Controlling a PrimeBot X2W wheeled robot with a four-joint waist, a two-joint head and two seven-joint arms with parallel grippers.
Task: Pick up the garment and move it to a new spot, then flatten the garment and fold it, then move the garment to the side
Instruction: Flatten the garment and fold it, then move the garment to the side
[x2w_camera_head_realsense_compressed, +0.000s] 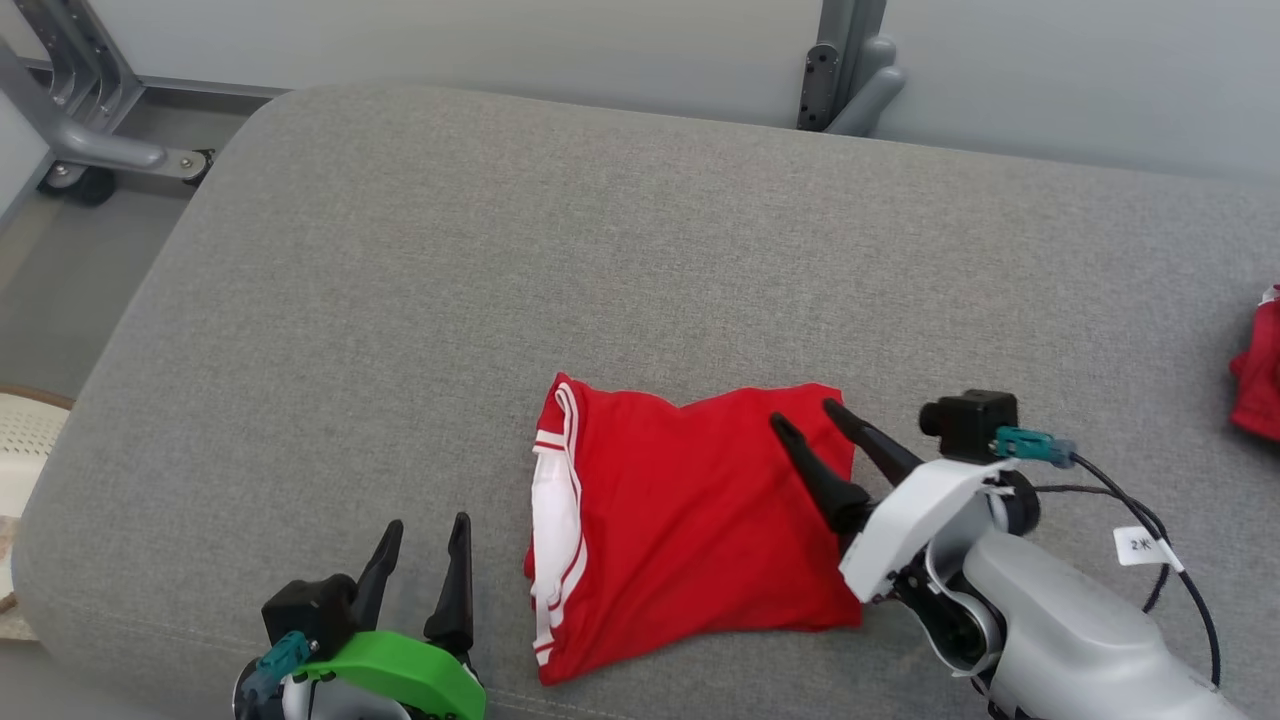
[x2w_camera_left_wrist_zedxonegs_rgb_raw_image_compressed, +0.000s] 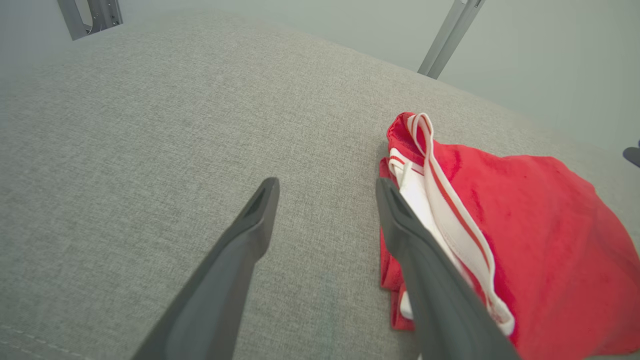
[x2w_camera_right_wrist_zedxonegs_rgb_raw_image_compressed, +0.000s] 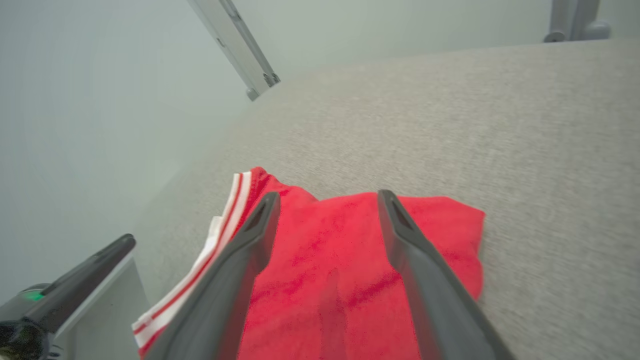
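**Operator:** Report finger state and garment position.

**Me:** Both of my finger pairs stand apart and hold nothing. My left gripper (x2w_camera_head_realsense_compressed: 427, 522) sits low at the front of the grey cushion (x2w_camera_head_realsense_compressed: 500, 250), just beside the white-striped edge of the garment (x2w_camera_head_realsense_compressed: 690, 530). My right gripper (x2w_camera_head_realsense_compressed: 804, 412) is over the garment's right part, with its fingers pointing across the red cloth. I cannot tell whether the tips touch it. The garment lies as a compact, layered packet near the front middle of the cushion.

**Operator:** Procedure for the current step?

**Me:** I judge the fold complete and the move to the side outstanding.
1. Close my right fingers through all layers at the right edge, not on the top layer alone.
2. Pinch the striped edge with my left fingers so the packet cannot open.
3. Lift low, carry level and set it down flat.

**Operator:** Containers?

**Me:** A pale perforated object (x2w_camera_head_realsense_compressed: 25, 440) at the far left may be a basket, but I cannot make out its contents. A second red cloth (x2w_camera_head_realsense_compressed: 1262, 375) lies loose at the cushion's right edge, in no container.
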